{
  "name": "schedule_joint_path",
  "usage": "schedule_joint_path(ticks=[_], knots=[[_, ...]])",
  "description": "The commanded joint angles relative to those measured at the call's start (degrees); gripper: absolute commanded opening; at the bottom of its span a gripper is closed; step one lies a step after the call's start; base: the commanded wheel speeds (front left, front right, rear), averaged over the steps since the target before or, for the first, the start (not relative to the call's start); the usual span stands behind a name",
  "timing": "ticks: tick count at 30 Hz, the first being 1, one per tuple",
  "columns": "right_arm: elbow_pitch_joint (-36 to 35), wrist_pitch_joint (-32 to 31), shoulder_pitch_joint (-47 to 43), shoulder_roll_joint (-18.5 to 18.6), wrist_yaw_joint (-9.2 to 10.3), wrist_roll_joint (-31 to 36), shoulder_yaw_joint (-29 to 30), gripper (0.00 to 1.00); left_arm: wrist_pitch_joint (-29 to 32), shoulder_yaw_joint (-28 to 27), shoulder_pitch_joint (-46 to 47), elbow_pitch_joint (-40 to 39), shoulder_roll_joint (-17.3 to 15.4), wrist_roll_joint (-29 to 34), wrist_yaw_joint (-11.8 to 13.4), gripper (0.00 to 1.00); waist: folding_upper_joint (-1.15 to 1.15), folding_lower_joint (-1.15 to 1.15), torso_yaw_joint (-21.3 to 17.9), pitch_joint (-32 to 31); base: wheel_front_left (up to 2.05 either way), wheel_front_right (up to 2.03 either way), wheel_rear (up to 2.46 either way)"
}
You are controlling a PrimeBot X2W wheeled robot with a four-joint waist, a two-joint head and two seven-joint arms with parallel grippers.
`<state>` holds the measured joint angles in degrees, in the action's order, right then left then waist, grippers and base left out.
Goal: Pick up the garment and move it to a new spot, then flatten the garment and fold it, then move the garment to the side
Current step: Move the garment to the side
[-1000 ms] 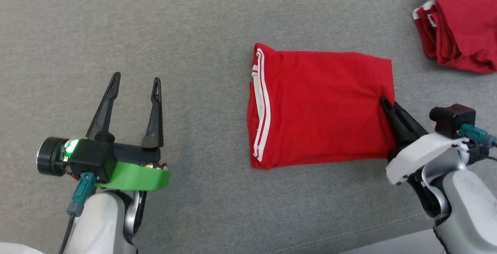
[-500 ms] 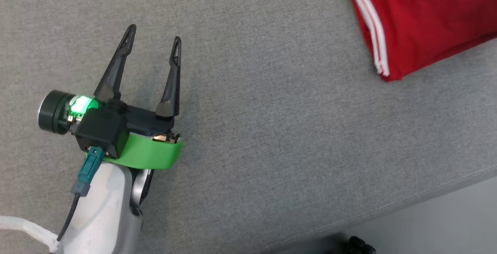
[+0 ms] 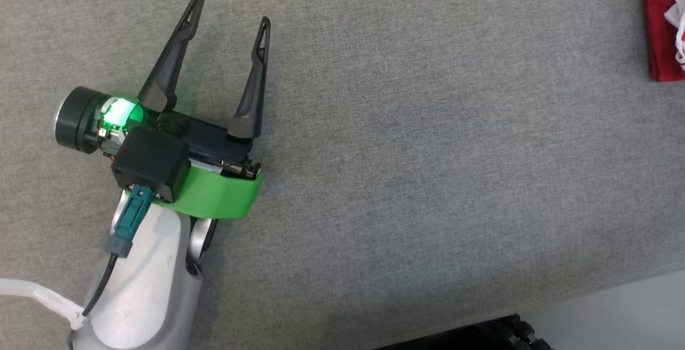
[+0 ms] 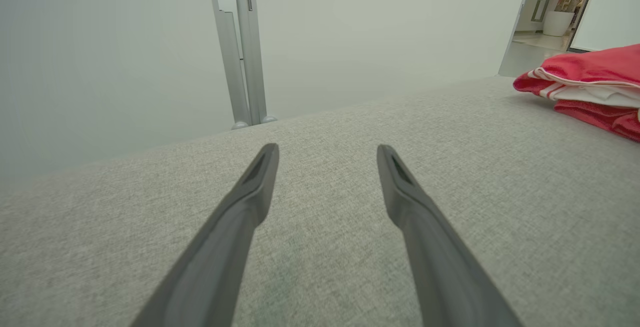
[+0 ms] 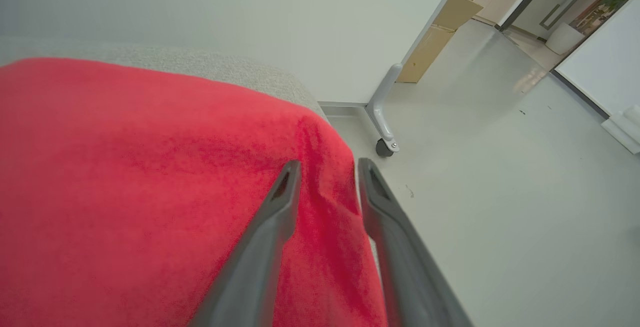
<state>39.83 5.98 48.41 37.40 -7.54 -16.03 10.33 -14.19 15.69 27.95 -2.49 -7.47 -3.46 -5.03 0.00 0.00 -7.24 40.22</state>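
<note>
- The red garment (image 5: 125, 177) is lying folded on another red garment on the grey padded surface (image 3: 428, 152). It is at the surface's right end, and its corner is reaching the edge above the pale floor (image 5: 500, 192).
- The right gripper (image 5: 328, 166) is hovering at that corner. Its two dark fingers are standing apart with the cloth's edge showing in the gap. Whether they are touching the cloth is unclear.
- The left gripper (image 3: 231, 10) is sitting low over bare grey surface, well to the left. Its fingers are spreading wide and holding nothing.
- A heap of red and white cloth (image 4: 585, 87) is lying further right of the left gripper.
- A wheeled metal leg (image 5: 384, 137) is standing on the floor beyond the garment.
</note>
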Motion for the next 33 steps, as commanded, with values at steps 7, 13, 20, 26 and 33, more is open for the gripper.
schedule_joint_path(ticks=[7,13,20,26,33], knots=[[3.66,7.80,-3.40,-6.41,0.12,2.91,6.47,1.00,-0.56,-0.18,-1.59,2.12,-0.18,-1.17,0.52,1.00,0.00,0.00,0.01,-4.36,0.00,0.00,0.00],[-5.12,9.19,-12.07,-12.99,0.11,2.30,7.33,1.00,-0.77,-1.20,-5.36,3.73,-0.72,-2.06,1.62,1.00,0.00,0.00,-1.29,-10.52,0.00,0.00,0.00],[-22.36,9.17,-25.82,-23.31,0.11,4.53,6.52,1.00,-0.82,-2.32,-10.33,5.38,-0.84,-4.01,3.02,1.00,0.00,0.00,-1.79,-17.26,0.00,0.00,0.00],[-30.78,9.18,-34.42,-29.04,0.11,5.67,1.75,1.00,-0.41,-3.12,-13.81,6.32,-0.68,-5.44,4.19,1.00,0.00,0.00,-0.86,-21.81,0.00,0.00,0.00],[-36.16,8.05,-40.06,-31.83,0.11,5.57,-3.49,1.00,-0.44,-4.36,-17.07,7.90,-0.38,-7.15,5.46,1.00,0.00,0.00,2.04,-25.91,0.00,0.00,0.00]])
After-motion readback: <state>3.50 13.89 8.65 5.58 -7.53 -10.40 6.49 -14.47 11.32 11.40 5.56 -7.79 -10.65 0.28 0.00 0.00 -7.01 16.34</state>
